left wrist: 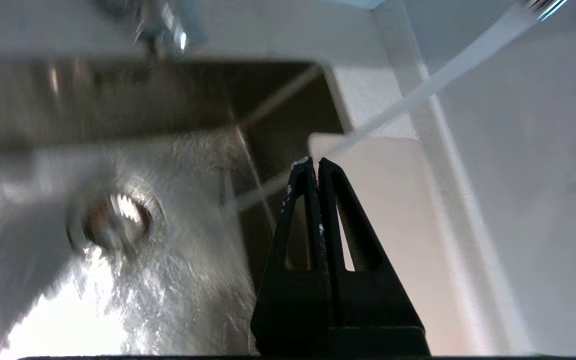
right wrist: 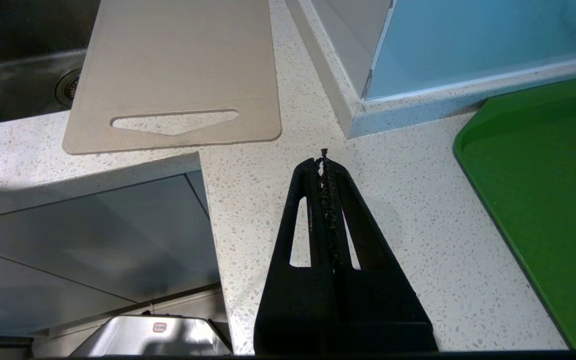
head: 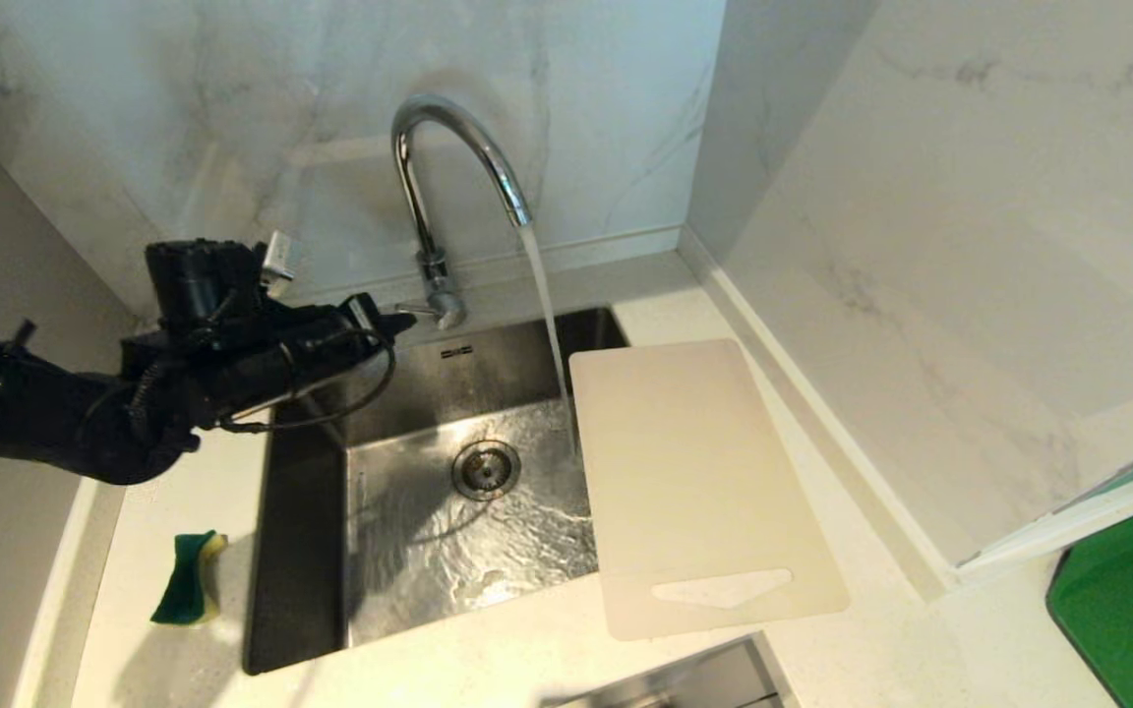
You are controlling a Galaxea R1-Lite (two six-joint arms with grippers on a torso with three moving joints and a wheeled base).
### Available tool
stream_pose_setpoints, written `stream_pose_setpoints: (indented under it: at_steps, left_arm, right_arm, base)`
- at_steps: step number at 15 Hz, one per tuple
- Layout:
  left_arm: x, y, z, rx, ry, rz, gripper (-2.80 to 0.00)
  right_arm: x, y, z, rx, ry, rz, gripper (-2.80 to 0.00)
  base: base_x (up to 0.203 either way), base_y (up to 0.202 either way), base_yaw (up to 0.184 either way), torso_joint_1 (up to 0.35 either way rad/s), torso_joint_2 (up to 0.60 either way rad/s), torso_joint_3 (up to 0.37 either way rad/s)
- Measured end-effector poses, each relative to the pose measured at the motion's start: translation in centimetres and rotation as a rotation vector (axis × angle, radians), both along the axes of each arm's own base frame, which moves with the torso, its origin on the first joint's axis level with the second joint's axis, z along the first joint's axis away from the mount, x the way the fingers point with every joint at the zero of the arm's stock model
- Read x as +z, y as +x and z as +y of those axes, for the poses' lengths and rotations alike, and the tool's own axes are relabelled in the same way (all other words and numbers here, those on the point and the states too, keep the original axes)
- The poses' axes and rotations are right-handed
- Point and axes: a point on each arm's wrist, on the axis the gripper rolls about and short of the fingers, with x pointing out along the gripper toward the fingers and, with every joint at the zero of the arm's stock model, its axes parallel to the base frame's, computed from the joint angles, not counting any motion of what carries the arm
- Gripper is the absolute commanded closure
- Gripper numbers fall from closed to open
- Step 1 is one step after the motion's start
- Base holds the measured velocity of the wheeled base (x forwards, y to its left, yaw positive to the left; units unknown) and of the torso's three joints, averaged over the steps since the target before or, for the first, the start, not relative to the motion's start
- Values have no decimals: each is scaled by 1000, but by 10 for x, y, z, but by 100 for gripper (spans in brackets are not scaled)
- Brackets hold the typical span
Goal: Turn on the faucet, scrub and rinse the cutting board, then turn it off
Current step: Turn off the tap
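Running from the faucet (head: 448, 187) you have a steady stream of water (head: 549, 324), falling into the sink (head: 429, 393) right at the far corner of the cutting board (head: 694, 482). The board lies flat at the sink's right edge, partly on the bench (head: 547, 659) and partly over the basin, its handle slot toward the bench's near edge. Your left pincer (head: 399, 323) hangs over the sink's far left corner, fingers pressed together with nothing between them, its tip just beside the lever at the faucet's base; you cannot tell from here whether it touches the lever. The board sits well to the right of that pincer, across the basin. Your right pincer (right wrist: 324, 160) is parked above the bench's near edge, its fingers also together and empty, with the board's slotted end just ahead of it. A green and yellow sponge (head: 188, 578) lies on the bench left of the sink, and a green board (head: 1132, 600) lies at the bench's right edge.
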Motion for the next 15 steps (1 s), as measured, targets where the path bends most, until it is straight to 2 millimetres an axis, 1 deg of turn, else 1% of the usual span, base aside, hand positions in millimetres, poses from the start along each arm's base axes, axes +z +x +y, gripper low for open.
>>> stream_pose_setpoints:
  at_steps: [2,4,7,11,15]
  left_arm:
    - [-18,20,-10,-7,73,-132,0]
    - [-31,36,-18,-6,111,-225,0]
    - [-46,55,-27,-1,118,-240,0]
    - [-56,71,-31,10,117,-249,0]
    - [-53,85,-27,30,127,-272,0]
  right_arm:
    - [0,0,0,0,-1,-1,0]
    - [0,0,0,0,-2,0,0]
    - [0,0,0,0,-1,0,0]
    - [0,0,0,0,-1,0,0]
    - [0,0,0,0,-1,0,0]
  base:
    - [0,0,0,0,0,0]
    - [0,0,0,0,0,0]
    - [0,0,0,0,0,0]
    - [0,0,0,0,0,0]
    - [0,0,0,0,0,0]
